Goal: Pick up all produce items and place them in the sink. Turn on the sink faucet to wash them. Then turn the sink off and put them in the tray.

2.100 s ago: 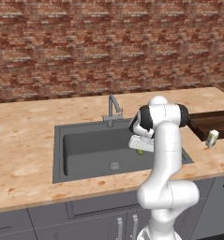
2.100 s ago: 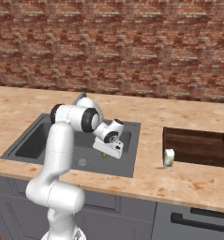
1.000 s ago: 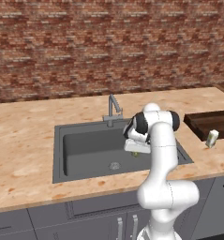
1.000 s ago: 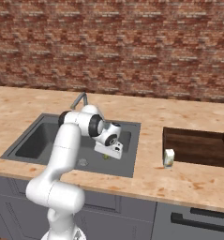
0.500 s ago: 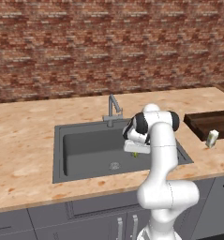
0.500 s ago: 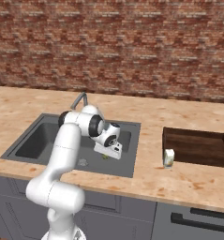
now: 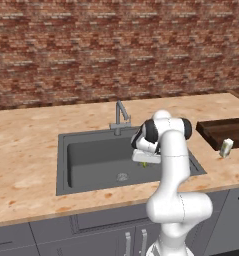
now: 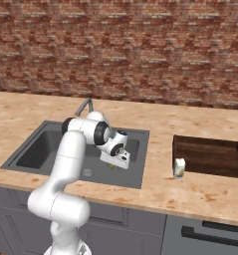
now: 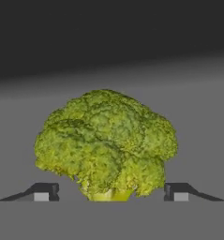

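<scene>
A broccoli floret (image 9: pixel 106 140) with a bushy green top and a yellow-green stalk sits low in the sink, right in front of my hand. My gripper (image 9: pixel 111 192) is open, with one fingertip (image 9: pixel 44 192) on each side of the stalk and neither touching it. In the base views the gripper (image 7: pixel 145 159) (image 8: pixel 114 160) hangs inside the right part of the dark grey sink (image 7: pixel 91 155) (image 8: pixel 41 149), with a speck of green broccoli (image 7: pixel 144 164) (image 8: pixel 111 167) just under it. The sink faucet (image 7: pixel 120 115) (image 8: pixel 83 107) stands at the back rim. The brown tray (image 7: pixel 226 131) (image 8: pixel 210 157) lies on the counter to the right.
A small pale carton (image 7: pixel 225 147) (image 8: pixel 178 168) stands upright on the counter by the tray's near corner. A round metal drain (image 7: pixel 122 176) sits in the basin floor. A brick wall runs behind the counter.
The hand moved from the sink's right edge a little further over the basin, then stayed put for the last second. The broccoli remains under the hand.
</scene>
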You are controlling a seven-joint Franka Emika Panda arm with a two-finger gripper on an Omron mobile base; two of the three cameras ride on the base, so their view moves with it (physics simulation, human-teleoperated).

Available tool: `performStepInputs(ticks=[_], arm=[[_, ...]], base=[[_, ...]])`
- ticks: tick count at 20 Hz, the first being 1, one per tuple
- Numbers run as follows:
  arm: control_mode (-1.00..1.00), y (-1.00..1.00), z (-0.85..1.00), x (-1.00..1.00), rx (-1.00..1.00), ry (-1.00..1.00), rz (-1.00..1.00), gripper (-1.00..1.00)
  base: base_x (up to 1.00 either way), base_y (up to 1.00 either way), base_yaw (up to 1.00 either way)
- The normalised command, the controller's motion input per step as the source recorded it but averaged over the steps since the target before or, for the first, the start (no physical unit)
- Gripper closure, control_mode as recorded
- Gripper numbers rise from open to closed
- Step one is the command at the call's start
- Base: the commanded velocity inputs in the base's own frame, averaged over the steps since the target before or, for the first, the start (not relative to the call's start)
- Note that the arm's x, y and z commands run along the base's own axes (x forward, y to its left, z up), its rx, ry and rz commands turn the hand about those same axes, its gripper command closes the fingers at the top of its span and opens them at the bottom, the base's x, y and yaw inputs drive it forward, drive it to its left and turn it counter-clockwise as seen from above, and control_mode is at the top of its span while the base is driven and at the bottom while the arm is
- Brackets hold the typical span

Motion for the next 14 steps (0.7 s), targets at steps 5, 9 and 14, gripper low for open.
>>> performStepInputs(ticks=[5,9,14], arm=[[-1.00,0.00,0.12,-0.41,0.00,-0.06,0.00,-1.00],[-1.00,0.00,0.24,-0.49,0.00,-0.06,0.00,-1.00],[-1.00,0.00,0.43,-0.42,0.00,-0.06,0.00,-1.00]], base=[[0.00,0.00,0.00],[0.00,0.00,0.00],[0.00,0.00,0.00]])
